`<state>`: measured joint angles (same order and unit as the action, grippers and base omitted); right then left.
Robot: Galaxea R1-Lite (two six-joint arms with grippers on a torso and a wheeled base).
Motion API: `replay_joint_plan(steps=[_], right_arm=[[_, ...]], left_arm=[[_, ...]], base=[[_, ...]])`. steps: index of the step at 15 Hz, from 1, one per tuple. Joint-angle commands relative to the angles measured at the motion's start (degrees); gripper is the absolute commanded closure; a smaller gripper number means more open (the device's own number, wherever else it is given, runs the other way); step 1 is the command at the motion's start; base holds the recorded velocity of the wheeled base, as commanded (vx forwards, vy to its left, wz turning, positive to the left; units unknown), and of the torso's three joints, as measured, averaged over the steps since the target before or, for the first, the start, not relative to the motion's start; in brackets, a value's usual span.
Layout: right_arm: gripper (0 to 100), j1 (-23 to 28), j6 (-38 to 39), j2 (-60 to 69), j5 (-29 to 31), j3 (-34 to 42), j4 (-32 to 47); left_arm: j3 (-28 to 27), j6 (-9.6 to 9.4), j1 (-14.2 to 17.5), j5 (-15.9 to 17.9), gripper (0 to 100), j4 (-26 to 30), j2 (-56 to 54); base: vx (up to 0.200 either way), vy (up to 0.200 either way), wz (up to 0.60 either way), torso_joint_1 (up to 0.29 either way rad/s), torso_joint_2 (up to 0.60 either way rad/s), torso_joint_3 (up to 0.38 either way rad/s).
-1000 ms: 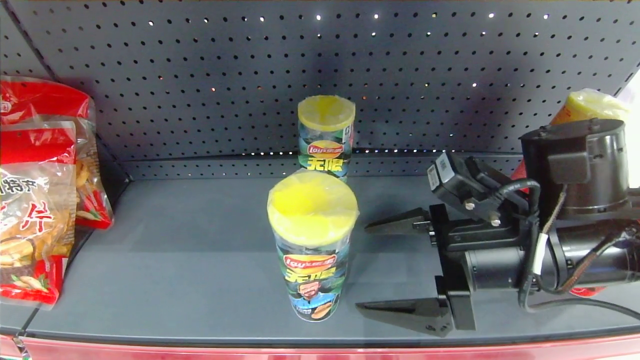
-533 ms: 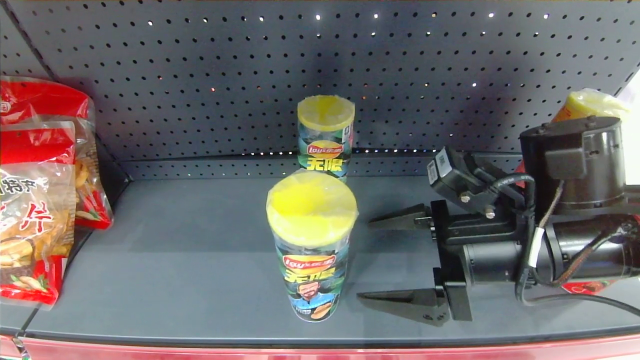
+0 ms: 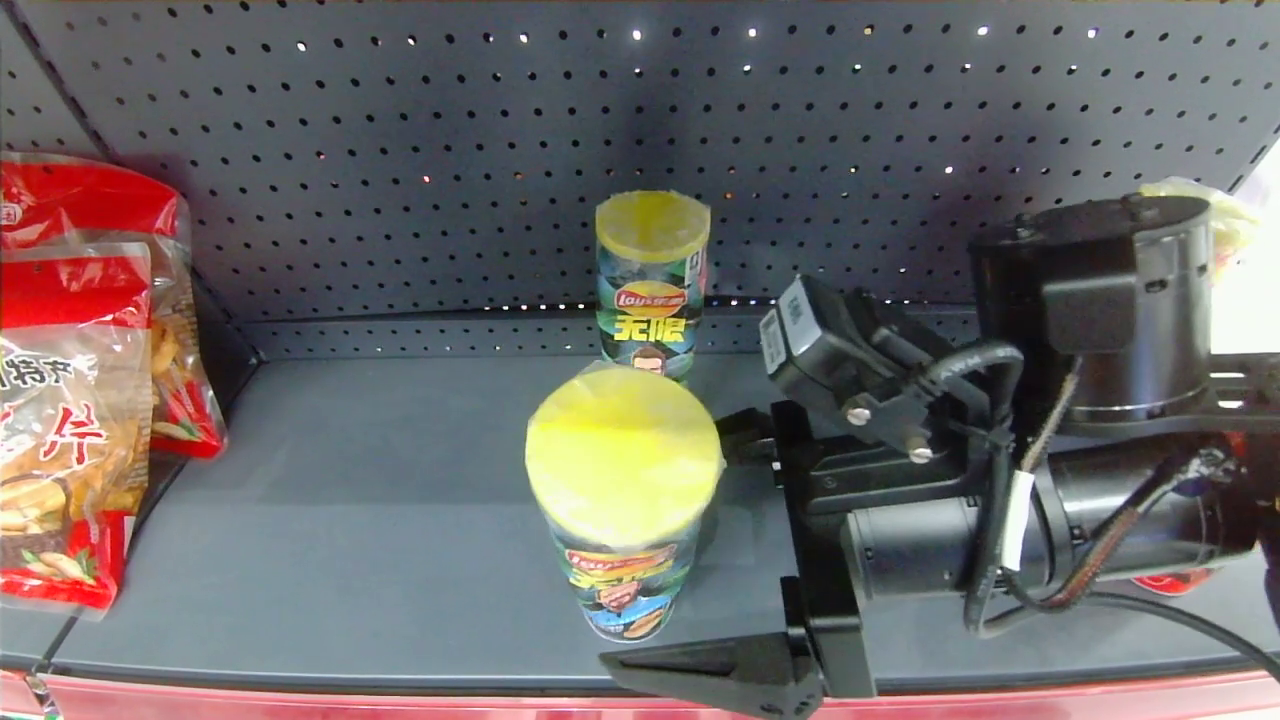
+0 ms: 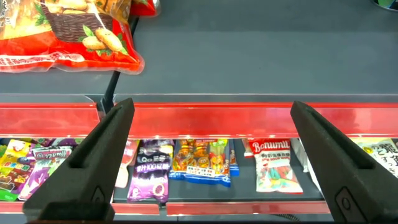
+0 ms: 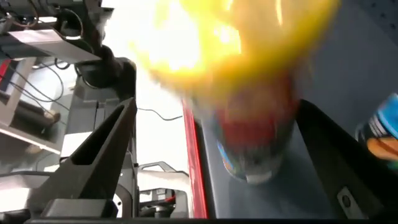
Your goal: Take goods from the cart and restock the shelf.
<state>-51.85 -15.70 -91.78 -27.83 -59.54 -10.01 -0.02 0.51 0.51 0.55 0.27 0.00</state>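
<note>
Head view: right pincer [image 3: 665,548] open, jaws either side of the yellow-lidded cardboard crisp tube [image 3: 620,500] on the grey metal shelf [image 3: 380,520]; a twin tube [image 3: 650,270] stands beyond. Likely the grasping approach; next, close on it without tipping it. Left wrist view: left pincer [image 4: 211,106] open, facing the shelf's red lip [image 4: 205,127]. Right wrist view: tube between the jaws, cabled room [image 5: 56,68] behind.

Right wrist view — front can [image 5: 255,124] blurred; snack bags [image 3: 70,380] cut by head view's left edge.
</note>
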Motion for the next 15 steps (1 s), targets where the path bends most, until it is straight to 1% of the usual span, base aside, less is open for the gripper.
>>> replay_joint_plan(steps=[1, 10, 13, 15], right_arm=[[0, -0.6, 0.1, -2.2, 0.0, -0.8, 0.0], [0, 0.1, 0.1, -6.1, 0.0, -2.6, -0.9], [0, 1.9, 0.1, -6.7, 0.0, -2.8, -1.1], [0, 4.4, 0.1, -7.0, 0.0, -3.7, -1.2]], left_arm=[[0.0, 0.02, 0.0, 0.0, 0, 0.0, 0.1], [0.0, 0.02, 0.0, 0.0, 0, 0.0, 0.1], [0.0, 0.02, 0.0, 0.0, 0, 0.0, 0.1], [0.0, 0.02, 0.0, 0.1, 0, 0.0, 0.1]], base=[[0.000, 0.000, 0.00, 0.000, 0.00, 0.000], [0.000, 0.000, 0.00, 0.000, 0.00, 0.000], [0.000, 0.000, 0.00, 0.000, 0.00, 0.000], [0.000, 0.000, 0.00, 0.000, 0.00, 0.000]])
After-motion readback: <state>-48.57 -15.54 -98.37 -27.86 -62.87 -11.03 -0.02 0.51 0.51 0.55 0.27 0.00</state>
